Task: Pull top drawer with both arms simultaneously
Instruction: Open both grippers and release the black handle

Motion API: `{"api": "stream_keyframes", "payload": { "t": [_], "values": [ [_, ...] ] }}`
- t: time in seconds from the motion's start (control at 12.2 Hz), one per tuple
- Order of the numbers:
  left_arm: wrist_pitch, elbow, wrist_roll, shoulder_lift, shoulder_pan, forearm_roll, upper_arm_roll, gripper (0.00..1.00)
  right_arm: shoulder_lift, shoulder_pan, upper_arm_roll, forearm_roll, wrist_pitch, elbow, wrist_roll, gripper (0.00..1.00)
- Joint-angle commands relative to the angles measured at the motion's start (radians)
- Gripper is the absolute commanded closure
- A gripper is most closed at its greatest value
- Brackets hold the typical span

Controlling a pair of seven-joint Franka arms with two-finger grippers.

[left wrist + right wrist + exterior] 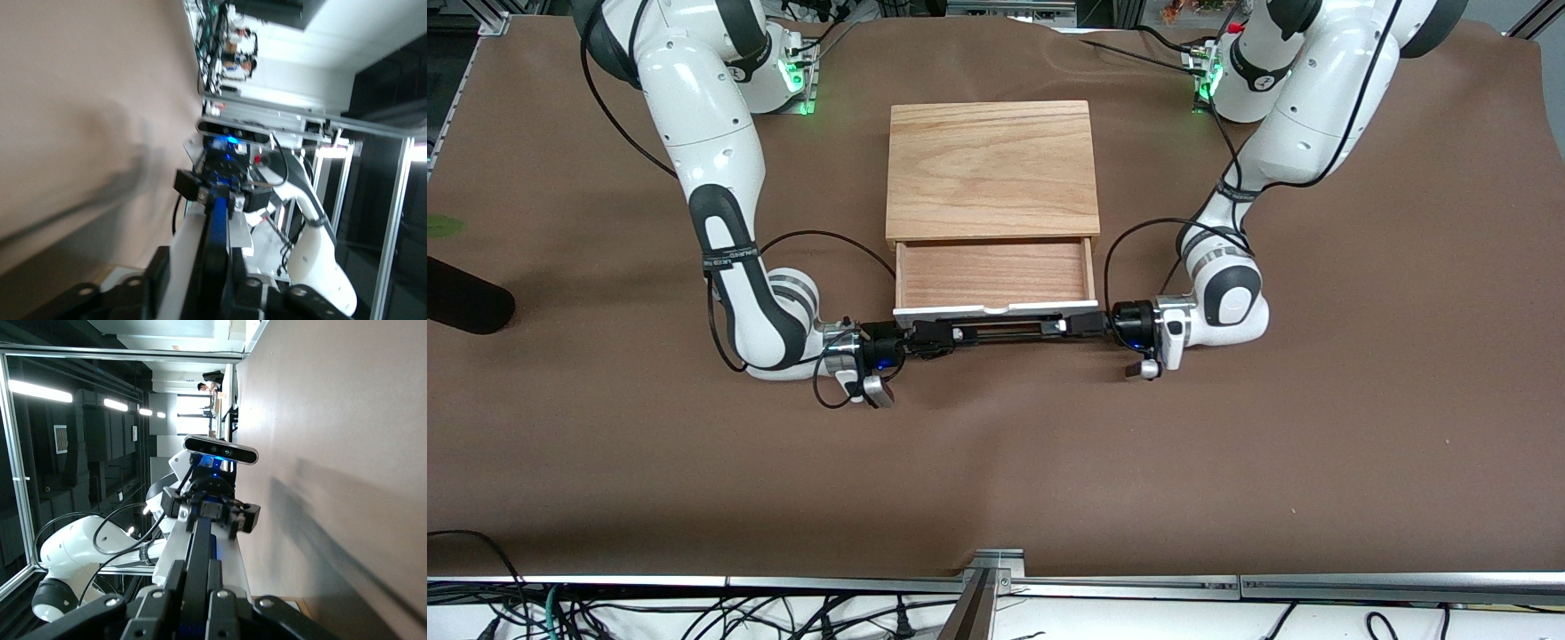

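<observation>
The top drawer (996, 271) stands pulled out of the cabinet, its reddish-brown inside bare and its white front panel (960, 311) toward the front camera. Both arms lie low in front of it, at the ends of the black bar handle (1009, 331). My right gripper (943, 336) (195, 563) is shut on the handle (199, 540) at the right arm's end. My left gripper (1074, 325) (200, 257) is round the handle (215, 220) at the other end, fingers open with a gap beside the bar. Each wrist view shows the other gripper along the bar.
The light oak cabinet top (991, 164) sits mid-table on the brown cloth (996, 462). A black rounded object (463, 307) pokes in at the right arm's end. The metal table edge (996, 582) with cables runs nearest the front camera.
</observation>
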Motion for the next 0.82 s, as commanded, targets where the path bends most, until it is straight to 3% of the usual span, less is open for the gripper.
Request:
{"api": "stream_keyframes", "payload": {
  "t": [0.0, 0.08, 0.16, 0.33, 0.49, 0.74],
  "values": [
    [-0.027, -0.083, -0.015, -0.040, 0.000, 0.028, -0.004, 0.38, 0.029, -0.066, -0.028, 0.064, 0.068, 0.106, 0.070, 0.01],
    [-0.027, -0.083, -0.015, -0.043, 0.002, 0.029, -0.004, 0.16, 0.029, -0.065, -0.028, 0.061, 0.071, 0.106, 0.070, 0.00],
    [-0.027, -0.085, -0.016, -0.051, 0.007, 0.031, -0.004, 0.00, 0.027, -0.065, -0.028, 0.061, 0.075, 0.106, 0.071, 0.00],
    [-0.025, -0.079, -0.126, -0.098, 0.034, 0.157, 0.022, 0.00, 0.021, -0.063, -0.048, 0.040, 0.077, 0.108, 0.071, 0.00],
    [-0.025, -0.048, -0.246, -0.163, 0.077, 0.372, 0.068, 0.00, -0.009, -0.048, -0.123, -0.066, 0.077, 0.111, 0.075, 0.00],
    [-0.025, -0.057, -0.298, -0.259, 0.125, 0.555, 0.086, 0.00, -0.081, -0.050, -0.235, -0.341, 0.068, 0.112, 0.151, 0.00]
  ]
}}
